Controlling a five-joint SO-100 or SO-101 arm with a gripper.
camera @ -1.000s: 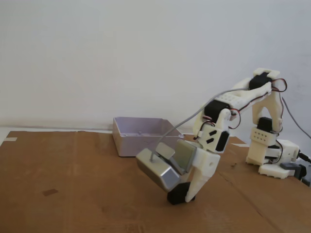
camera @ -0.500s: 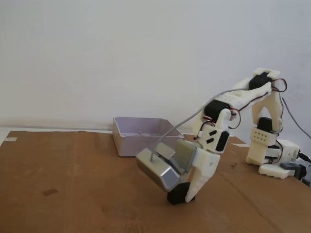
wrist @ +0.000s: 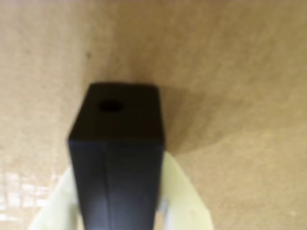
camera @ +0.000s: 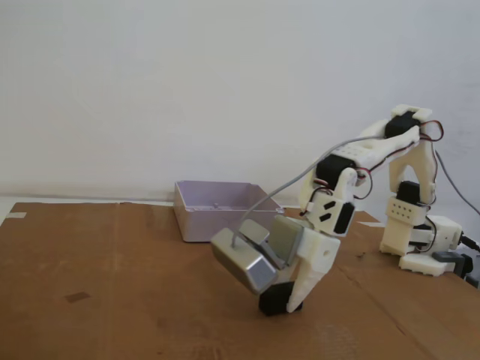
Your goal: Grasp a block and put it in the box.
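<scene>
Fixed view shows the pincer [camera: 283, 304] barely lifted since a second ago, closed on the block [camera: 273, 301], which sits just at the tabletop [camera: 112, 300], well short of the box [camera: 217, 210]. Lifting seems only beginning.

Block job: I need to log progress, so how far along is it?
Done: the gripper has reached the block and looks closed on it; pale fingers flank its sides in the wrist view. In hand: the block sits low by the cardboard, barely lifted if at all. Left: carrying it to the box.
</scene>
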